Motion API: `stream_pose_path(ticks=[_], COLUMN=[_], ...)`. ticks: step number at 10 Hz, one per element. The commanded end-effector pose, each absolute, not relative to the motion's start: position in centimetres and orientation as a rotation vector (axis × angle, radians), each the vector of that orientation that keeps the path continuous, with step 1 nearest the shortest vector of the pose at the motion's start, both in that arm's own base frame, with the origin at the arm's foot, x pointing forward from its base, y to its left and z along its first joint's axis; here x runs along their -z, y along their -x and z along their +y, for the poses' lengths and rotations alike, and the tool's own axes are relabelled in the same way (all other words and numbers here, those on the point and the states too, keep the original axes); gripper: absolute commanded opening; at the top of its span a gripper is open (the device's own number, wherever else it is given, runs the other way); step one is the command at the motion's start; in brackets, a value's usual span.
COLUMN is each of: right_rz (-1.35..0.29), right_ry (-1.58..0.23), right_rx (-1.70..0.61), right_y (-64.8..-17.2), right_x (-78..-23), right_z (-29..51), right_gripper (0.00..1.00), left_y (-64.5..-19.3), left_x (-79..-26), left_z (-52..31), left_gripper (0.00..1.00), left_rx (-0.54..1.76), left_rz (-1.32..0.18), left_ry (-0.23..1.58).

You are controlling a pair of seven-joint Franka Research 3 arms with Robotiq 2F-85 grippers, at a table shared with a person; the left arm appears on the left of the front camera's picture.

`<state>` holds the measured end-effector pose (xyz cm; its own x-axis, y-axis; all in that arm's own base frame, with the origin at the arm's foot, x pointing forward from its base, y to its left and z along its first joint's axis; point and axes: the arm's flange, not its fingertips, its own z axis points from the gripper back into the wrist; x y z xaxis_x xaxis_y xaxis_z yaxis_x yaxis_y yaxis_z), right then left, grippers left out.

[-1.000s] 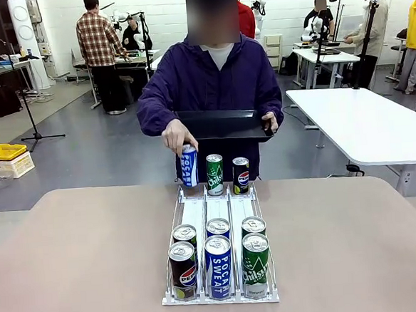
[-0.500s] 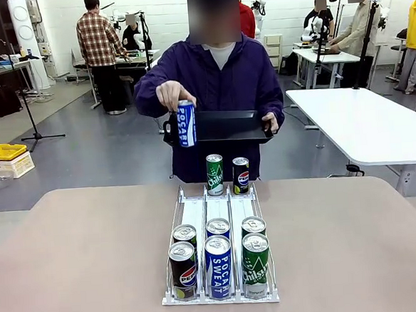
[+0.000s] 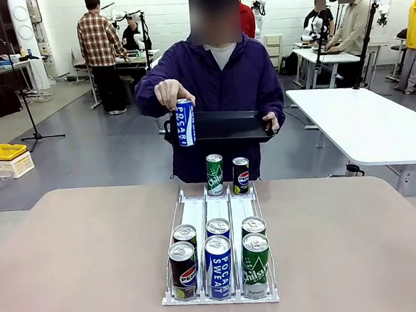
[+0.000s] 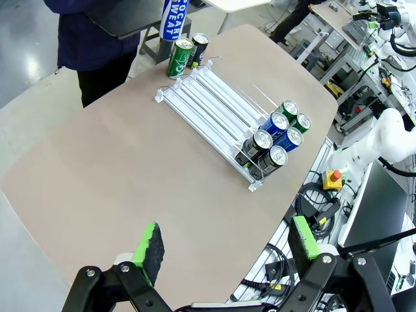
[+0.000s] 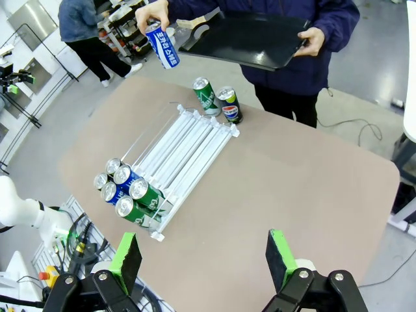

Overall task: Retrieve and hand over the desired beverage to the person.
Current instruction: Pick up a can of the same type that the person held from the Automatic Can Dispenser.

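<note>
Pocari can (image 3: 185, 122) sits in person's hand (image 3: 169, 93); rack's (image 3: 198, 214) front holds six cans (image 3: 219, 259); left end effector (image 4: 224, 244) and right end effector (image 5: 205, 257) gape.

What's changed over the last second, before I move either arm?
The person's hand lifted the blue can off the far end of the left lane of the rack and now holds it up beside the black tray. Unchanged: the green can and dark can at the far end, six cans at the near end. The left end effector and right end effector hang open above the table.
</note>
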<state>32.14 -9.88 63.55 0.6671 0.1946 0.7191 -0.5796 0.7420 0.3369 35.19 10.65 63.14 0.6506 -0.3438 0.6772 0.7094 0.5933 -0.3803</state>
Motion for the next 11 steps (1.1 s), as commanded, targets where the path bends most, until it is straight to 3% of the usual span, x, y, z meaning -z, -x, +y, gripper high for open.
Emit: stream_pose_path(ticks=[1, 11], right_rz=[-0.728, -0.728], right_ry=[-0.619, -0.619], right_rx=[-0.479, -0.479], right_y=[-32.45, -32.45], right_x=[-63.63, -63.63], right_z=[-9.82, -9.82], right_gripper=[1.0, 1.0], left_y=[-35.23, -35.23], left_x=[-63.21, -63.21], left_z=[10.85, 10.85], left_gripper=[1.0, 1.0], left_rx=[0.675, 0.675], left_rz=[-0.604, -0.604], left_ry=[0.703, 0.703])
